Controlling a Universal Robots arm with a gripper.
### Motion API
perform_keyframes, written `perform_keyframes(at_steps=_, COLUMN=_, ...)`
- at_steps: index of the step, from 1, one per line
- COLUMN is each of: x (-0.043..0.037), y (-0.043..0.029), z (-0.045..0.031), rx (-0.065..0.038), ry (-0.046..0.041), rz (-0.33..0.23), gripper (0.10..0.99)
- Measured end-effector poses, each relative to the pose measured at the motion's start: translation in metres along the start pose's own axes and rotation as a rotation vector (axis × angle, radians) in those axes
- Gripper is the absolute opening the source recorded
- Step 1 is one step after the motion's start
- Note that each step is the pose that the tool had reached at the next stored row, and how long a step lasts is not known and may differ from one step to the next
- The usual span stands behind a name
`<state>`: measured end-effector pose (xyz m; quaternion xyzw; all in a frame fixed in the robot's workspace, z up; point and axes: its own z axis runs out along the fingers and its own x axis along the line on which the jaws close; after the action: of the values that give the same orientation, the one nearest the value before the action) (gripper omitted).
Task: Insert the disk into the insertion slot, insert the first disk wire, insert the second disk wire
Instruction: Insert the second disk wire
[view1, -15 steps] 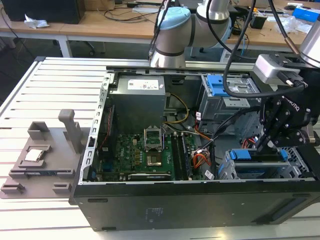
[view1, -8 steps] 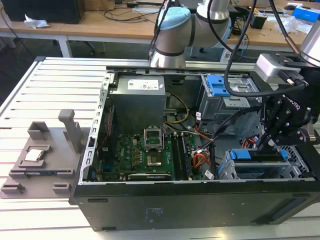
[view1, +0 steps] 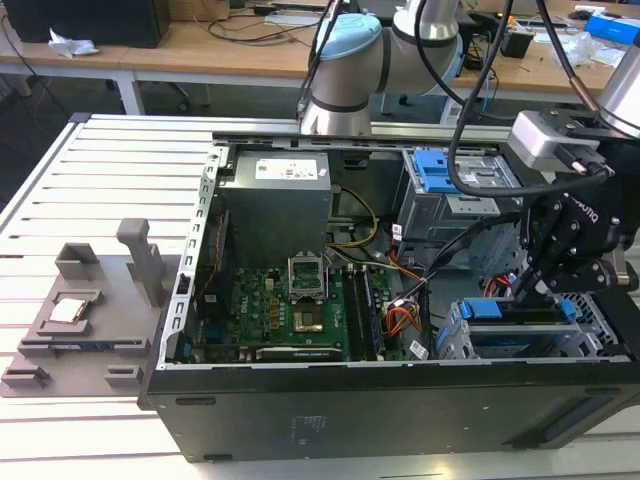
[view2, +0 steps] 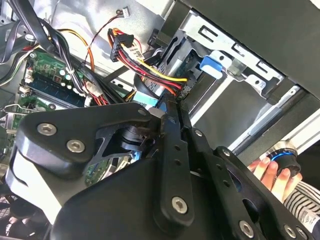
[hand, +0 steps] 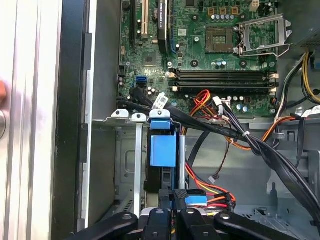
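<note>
A: The hand (hand: 175, 216) looks closed on a small dark plug at the rear of the disk (hand: 163, 150), which already sits in the insertion slot (hand: 127, 150).
B: I'd keep the plug square and push gently; the orange-yellow-black wire bundle (hand: 220, 192) crowds it.
A: Beyond lie the motherboard (view1: 285, 310), the slatted counter (view1: 110, 190), then wooden desks (view1: 210, 40).

Exterior view high, angled down — both wrist views close inside the case (view1: 300, 420).
</note>
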<state>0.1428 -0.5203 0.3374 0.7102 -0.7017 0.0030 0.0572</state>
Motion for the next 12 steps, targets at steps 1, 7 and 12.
perform_keyframes(at_steps=1, x=0.0003, y=-0.0001, z=0.0005, rx=0.000, ry=-0.0011, rz=0.000, gripper=0.145)
perform_keyframes(at_steps=7, x=0.0017, y=-0.0001, z=0.0020, rx=0.000, ry=-0.0032, rz=0.000, gripper=0.145)
perform_keyframes(at_steps=12, x=0.0022, y=0.0001, z=-0.0018, rx=0.000, ry=-0.0051, rz=0.000, gripper=0.224)
